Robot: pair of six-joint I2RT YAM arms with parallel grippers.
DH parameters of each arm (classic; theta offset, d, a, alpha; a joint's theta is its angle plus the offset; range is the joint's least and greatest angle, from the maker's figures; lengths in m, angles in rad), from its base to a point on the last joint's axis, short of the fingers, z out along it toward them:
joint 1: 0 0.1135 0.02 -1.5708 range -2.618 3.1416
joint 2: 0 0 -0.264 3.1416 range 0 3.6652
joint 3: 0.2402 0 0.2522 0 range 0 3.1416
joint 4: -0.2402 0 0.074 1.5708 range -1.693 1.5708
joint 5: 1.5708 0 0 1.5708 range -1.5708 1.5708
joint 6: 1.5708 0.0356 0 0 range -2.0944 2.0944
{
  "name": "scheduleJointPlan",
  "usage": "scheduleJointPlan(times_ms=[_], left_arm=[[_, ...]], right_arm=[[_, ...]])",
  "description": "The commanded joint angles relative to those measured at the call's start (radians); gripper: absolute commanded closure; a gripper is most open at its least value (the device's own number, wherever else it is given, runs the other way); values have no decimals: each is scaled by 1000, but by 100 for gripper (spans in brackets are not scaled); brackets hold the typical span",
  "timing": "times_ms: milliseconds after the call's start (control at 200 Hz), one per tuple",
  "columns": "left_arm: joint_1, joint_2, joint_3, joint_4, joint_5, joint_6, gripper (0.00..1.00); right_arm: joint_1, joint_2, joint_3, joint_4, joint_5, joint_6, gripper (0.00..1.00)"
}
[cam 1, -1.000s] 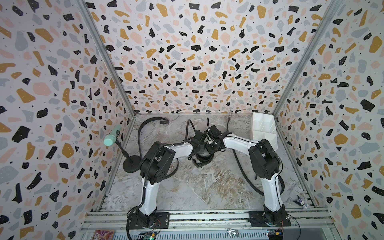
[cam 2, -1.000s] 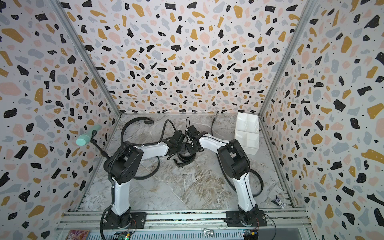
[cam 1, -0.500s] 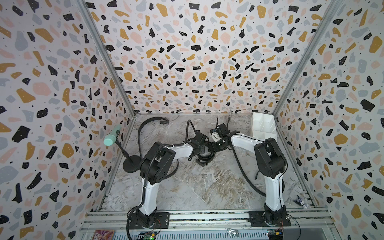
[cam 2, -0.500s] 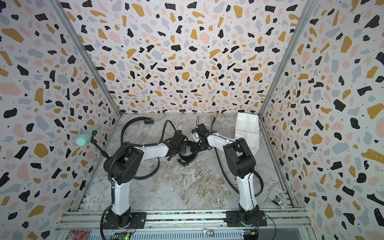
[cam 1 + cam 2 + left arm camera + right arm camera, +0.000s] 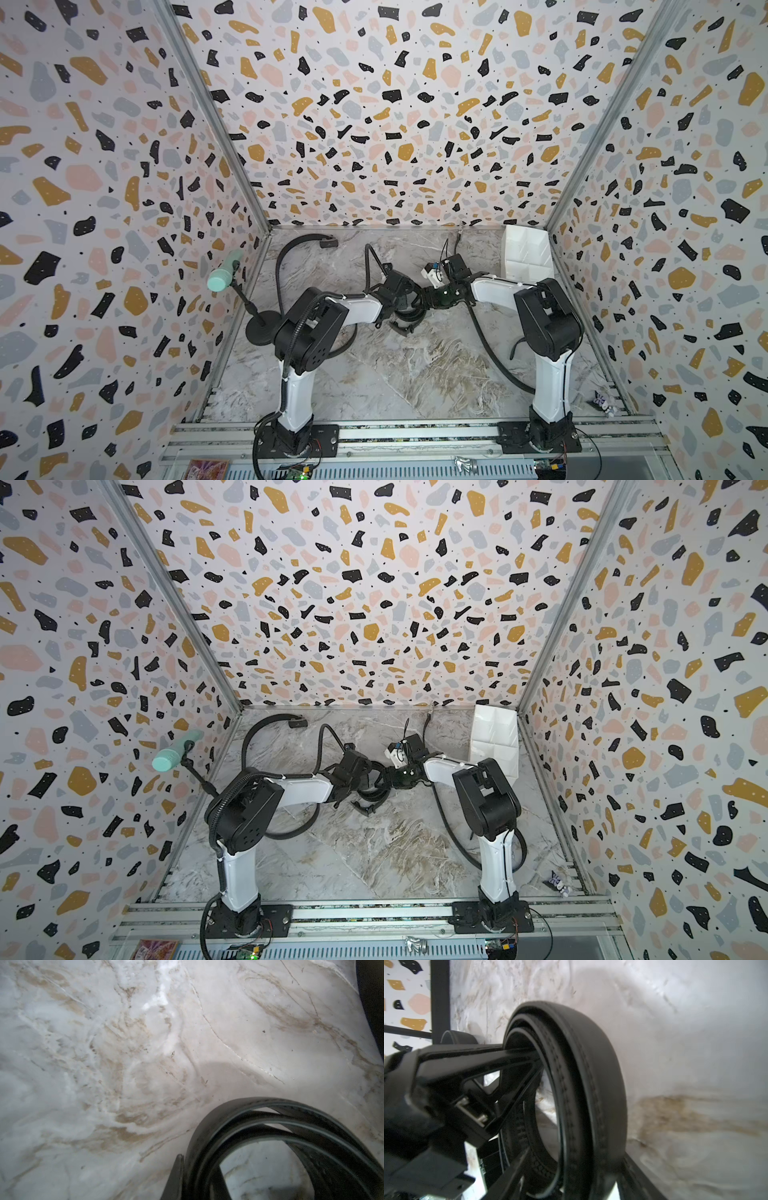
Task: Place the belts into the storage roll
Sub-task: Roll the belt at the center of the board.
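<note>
Left tool (image 5: 406,298): clamped on the wall of the coiled belt (image 5: 602,1084), with one finger (image 5: 176,1174) outside the ring and the other reaching inside.
Right tool (image 5: 424,300): fingers apart, straddling the opposite side of the coil; I cannot tell whether they touch it.
Coiled belt: several layers wound into a ring, its opening facing up. It sits between the two tools at mid-table, outside the box. I cannot tell whether it is resting or lifted.
Table (image 5: 415,374): open marble runs from the tools to the front rail (image 5: 415,432).
Storage roll (image 5: 525,253): in the far right corner against the right wall, well apart from the coil.
Second belt (image 5: 327,242): arcs near the far left corner, with its buckle by the back wall.
Left edge: a mint cylinder (image 5: 224,274) on a round-based stand, near the left arm.
Walls: terrazzo panels close off the left, back and right.
</note>
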Motion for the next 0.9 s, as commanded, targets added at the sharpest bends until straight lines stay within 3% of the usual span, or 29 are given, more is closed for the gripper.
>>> scheduleJointPlan(times_ms=[0, 320, 571, 891], left_arm=[[-16, -4, -45, 22, 32, -47, 100], [-17, -6, -58, 39, 57, -120, 100], [-17, -30, -88, 66, 111, -302, 100], [-23, -79, -124, 75, 119, -425, 100]], right_arm=[[17, -27, -58, 49, -62, 53, 35], [18, -70, -142, 189, -81, 166, 32], [53, -101, -226, 347, -50, 356, 32], [83, -72, -146, 209, 131, 387, 34]])
